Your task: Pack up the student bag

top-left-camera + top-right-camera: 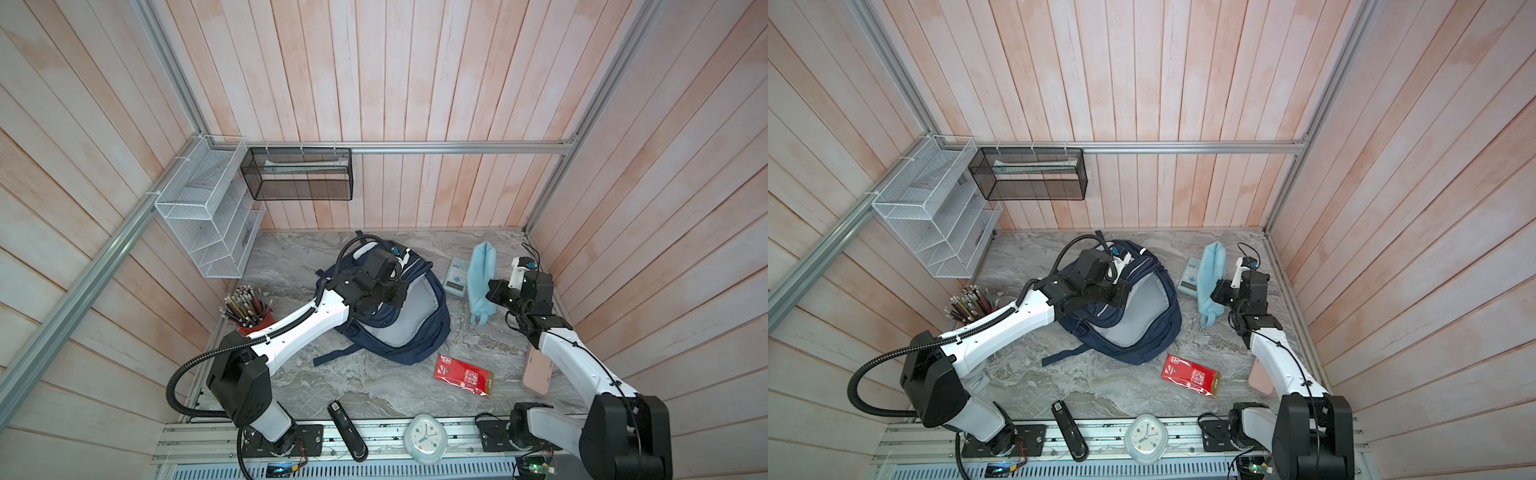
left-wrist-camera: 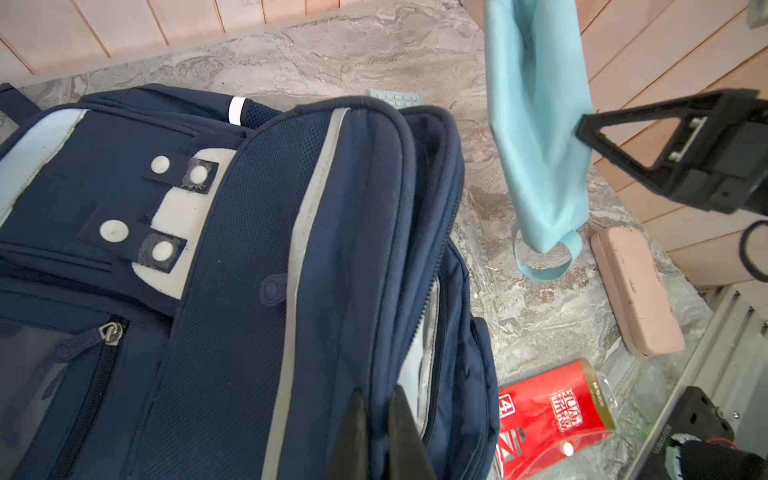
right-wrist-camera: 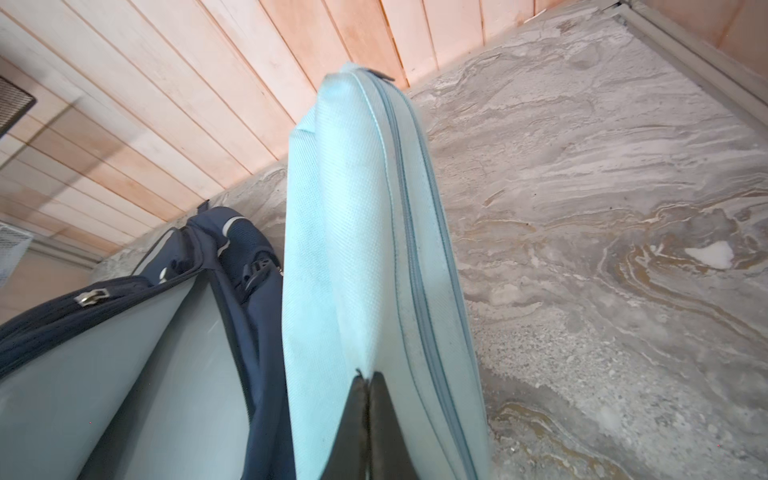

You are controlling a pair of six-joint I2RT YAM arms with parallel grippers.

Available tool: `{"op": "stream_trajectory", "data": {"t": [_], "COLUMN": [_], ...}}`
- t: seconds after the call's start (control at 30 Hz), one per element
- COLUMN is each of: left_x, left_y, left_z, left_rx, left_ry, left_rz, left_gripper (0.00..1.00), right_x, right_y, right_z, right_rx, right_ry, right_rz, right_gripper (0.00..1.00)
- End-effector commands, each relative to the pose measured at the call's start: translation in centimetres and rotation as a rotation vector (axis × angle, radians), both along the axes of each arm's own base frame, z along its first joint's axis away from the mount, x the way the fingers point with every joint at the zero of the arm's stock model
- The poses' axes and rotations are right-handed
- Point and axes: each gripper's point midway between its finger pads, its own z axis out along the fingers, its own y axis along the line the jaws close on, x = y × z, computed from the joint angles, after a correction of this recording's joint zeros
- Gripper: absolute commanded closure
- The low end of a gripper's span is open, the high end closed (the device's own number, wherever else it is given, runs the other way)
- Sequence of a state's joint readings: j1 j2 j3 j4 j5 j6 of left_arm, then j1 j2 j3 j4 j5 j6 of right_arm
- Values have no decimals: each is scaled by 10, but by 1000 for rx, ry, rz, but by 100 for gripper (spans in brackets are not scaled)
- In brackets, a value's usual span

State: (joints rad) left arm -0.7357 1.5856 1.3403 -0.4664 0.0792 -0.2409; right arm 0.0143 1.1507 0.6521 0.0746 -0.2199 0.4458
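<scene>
We see left gripper [image 2: 378,395] pinching zip rim of student bag [image 1: 432,328], likely propping its mouth open; right gripper [image 3: 367,374], clamped on light-blue pouch [image 3: 353,208], hangs it just beside the bag for loading.

A: Colour of the large fabric backpack [image 1: 428,340], frame centre?
B: Navy blue; grey lining, white stripes.
A: And the soft fabric pouch [image 1: 482,274], centre right?
B: Light blue. The flat foil packet [image 1: 461,374], lower centre: red, white print.

Clock [image 1: 424,437], stapler [image 1: 347,430], red packet [image 1: 463,374], pencils [image 1: 245,300]
</scene>
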Motion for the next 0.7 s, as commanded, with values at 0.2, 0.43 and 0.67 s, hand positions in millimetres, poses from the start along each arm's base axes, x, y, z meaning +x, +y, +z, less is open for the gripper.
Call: {"op": "stream_trajectory", "data": {"t": [0.2, 0.43, 0.67], "left_x": [24, 21, 11], "left_y": [-2, -27, -21], "left_z": [60, 106, 111], "left_rx": [-198, -339, -371], "left_ry": [-89, -100, -96], "left_rz": [37, -55, -64], "left_gripper": [100, 100, 100], "right_x": [-45, -43, 23], "right_y": [115, 212, 288], "right_z": [27, 22, 27], "right_rx": [104, 263, 367], "right_ry": [11, -65, -288], "right_rz": [384, 637, 778], "right_gripper": [100, 100, 100]}}
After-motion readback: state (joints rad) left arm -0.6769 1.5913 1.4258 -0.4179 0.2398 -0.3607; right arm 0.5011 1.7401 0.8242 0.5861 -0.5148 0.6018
